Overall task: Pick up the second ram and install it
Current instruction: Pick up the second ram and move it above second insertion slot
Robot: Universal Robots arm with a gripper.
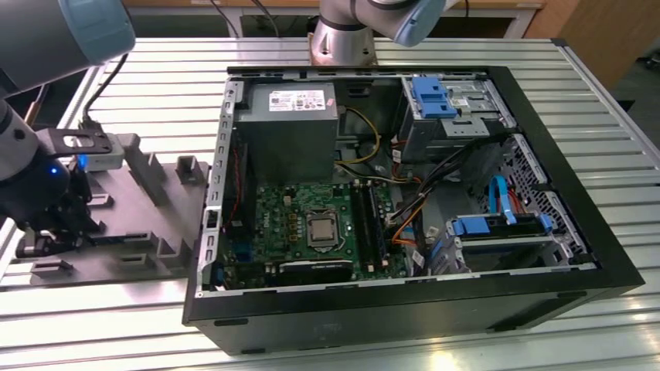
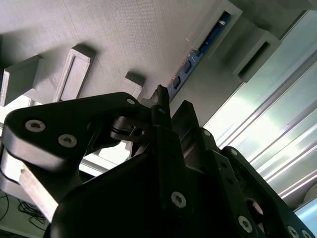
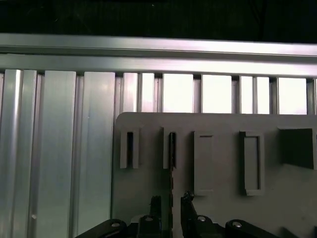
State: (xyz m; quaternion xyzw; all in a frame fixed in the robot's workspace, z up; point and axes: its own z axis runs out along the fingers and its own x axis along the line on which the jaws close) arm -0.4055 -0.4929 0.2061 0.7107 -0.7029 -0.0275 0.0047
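**Jaws:** released. 1 fingertip [image 3: 155,206] sits on each side of the second ram [image 3: 172,148], and the first wrist view shows a gap on both sides. Nothing is pinched. My reading is that this is the straddle before a grasp.

**Second ram:** it stands on its long edge in a narrow slot of the grey tray [image 3: 218,124], with its near end reaching out between the fingertips. The second wrist view shows its blue-green edge [image 2: 198,54] running away along the tray [image 2: 124,29]. The slot holds it upright, and I take that as the reason both flat faces are free to be gripped.

**Tray:** 1 more narrow slot [image 3: 130,148] and 2 wider pockets [image 3: 203,163] lie beside the occupied one.

**Arm:** in the exterior view the arm [image 1: 31,185] is low over the side of the tray [image 1: 175,232] that faces away from the computer case.

**Surface:** slatted metal [image 3: 59,148] lies under the tray.

**Beyond the tray:** the open computer case [image 1: 413,309] lies just beside it, with the motherboard [image 1: 299,201] flat inside. The long memory slots [image 1: 369,224] are on the board's side farther from the tray. I cannot tell whether any is filled.
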